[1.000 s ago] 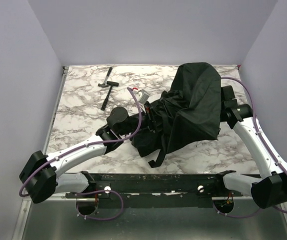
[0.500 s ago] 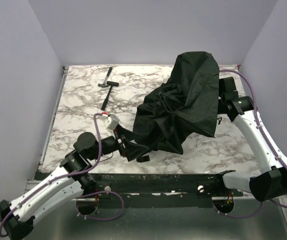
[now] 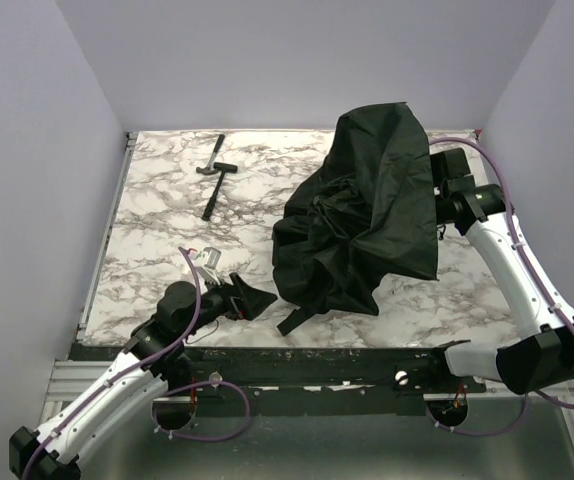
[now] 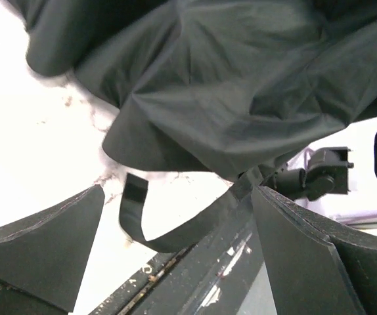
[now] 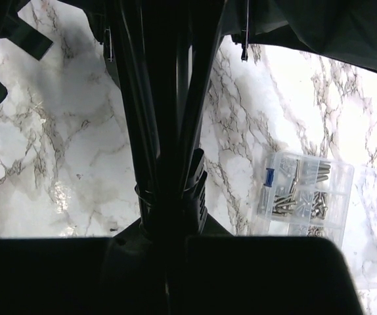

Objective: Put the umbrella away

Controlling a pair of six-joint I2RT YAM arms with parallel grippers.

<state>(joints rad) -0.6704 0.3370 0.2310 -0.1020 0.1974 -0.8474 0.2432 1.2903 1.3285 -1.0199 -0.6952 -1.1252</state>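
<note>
We see the umbrella [image 3: 367, 210] as a bunched heap of black fabric over the right half of the marble table [image 3: 157, 230], its far side lifted high and its near edge drooping above the surface. The right gripper [image 5: 169, 230] comes in from the umbrella's right side and is clamped tight on its dark shaft, with thin ribs running up past the fingers under the canopy. In the right wrist view we also make out a clear plastic box [image 5: 303, 193] of small metal parts lying on the marble beneath the fabric. The left gripper [image 3: 244, 298] sits low by the near edge of the table, just left of the umbrella, its jaws spread wide and holding nothing. A flat black strap [image 4: 169, 230] curls from the canopy's hem ahead of those open fingers. A small hammer [image 3: 214, 178] lies well apart at the far left.
</note>
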